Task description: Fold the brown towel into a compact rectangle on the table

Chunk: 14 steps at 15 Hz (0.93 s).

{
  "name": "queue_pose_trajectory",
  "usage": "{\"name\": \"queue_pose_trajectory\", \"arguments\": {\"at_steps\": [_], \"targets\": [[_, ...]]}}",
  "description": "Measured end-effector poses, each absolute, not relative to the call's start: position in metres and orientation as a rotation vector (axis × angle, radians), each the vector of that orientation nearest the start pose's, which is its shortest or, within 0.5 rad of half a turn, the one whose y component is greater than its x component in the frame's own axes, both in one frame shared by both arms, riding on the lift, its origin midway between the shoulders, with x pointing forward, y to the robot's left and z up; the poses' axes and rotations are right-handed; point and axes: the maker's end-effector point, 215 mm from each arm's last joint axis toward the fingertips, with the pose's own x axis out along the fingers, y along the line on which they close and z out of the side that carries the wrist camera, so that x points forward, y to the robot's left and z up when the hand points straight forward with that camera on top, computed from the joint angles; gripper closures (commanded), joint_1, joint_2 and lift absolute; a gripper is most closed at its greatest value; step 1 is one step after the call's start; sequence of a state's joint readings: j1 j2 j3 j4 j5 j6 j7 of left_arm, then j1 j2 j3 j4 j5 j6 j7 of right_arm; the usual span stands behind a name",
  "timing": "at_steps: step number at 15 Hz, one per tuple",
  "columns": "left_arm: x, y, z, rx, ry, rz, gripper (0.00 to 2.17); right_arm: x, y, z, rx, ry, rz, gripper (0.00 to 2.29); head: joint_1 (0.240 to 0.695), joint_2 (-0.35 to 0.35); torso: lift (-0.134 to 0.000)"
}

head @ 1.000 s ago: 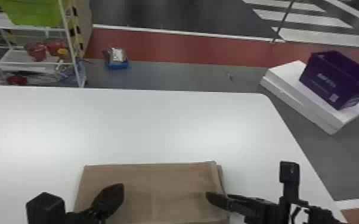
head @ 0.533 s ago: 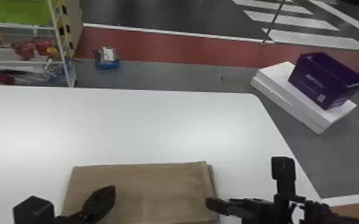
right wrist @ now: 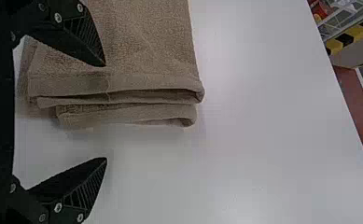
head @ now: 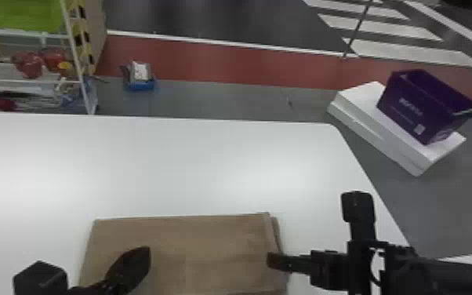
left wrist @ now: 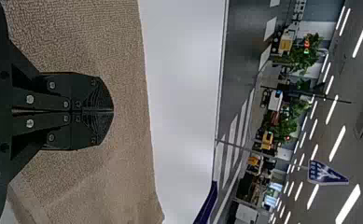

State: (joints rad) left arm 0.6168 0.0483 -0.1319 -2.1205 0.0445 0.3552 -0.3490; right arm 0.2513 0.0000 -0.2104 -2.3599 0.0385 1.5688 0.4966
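From my head I'm looking forward and down. Closer in, my wrists are facing roughly forward, all views sharing the towel (head: 207,247).

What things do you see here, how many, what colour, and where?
Table: one, white, foreground
Towel: one, brown, folded on the table
Slabs: two, white, on the floor, right
Bin: one, purple, on the slabs
Rack: one, white, far left
Tub: one, green, on the rack
Plants: several, green, background
Sign: one, blue, background
Ceiling lights: many, white, overhead
Left gripper: one, black, over the towel
Right gripper: one, black, at the towel's right edge
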Motion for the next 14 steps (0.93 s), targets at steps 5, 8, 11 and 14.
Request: {"name": "queue_pose_trajectory", "arguments": {"at_steps": [5, 8, 11, 14], "targets": [[0.358, 0.081, -0.440, -0.129, 0.417, -0.497, 1.75, 0.365, -0.234, -0.452, 0.293, 0.990, 0.199, 0.22, 0.695, -0.240, -0.123], [0.358, 0.081, -0.440, -0.128, 0.416, -0.499, 1.75, 0.371, -0.231, -0.455, 0.302, 0.994, 0.207, 0.22, 0.695, -0.236, -0.123], [0.358, 0.082, -0.439, -0.124, 0.415, -0.499, 1.75, 0.376, -0.225, -0.455, 0.297, 0.992, 0.220, 0.22, 0.695, -0.224, -0.123], [0.359, 0.082, -0.438, -0.123, 0.412, -0.499, 1.75, 0.381, -0.222, -0.455, 0.294, 0.995, 0.225, 0.29, 0.695, -0.216, -0.123]]}}
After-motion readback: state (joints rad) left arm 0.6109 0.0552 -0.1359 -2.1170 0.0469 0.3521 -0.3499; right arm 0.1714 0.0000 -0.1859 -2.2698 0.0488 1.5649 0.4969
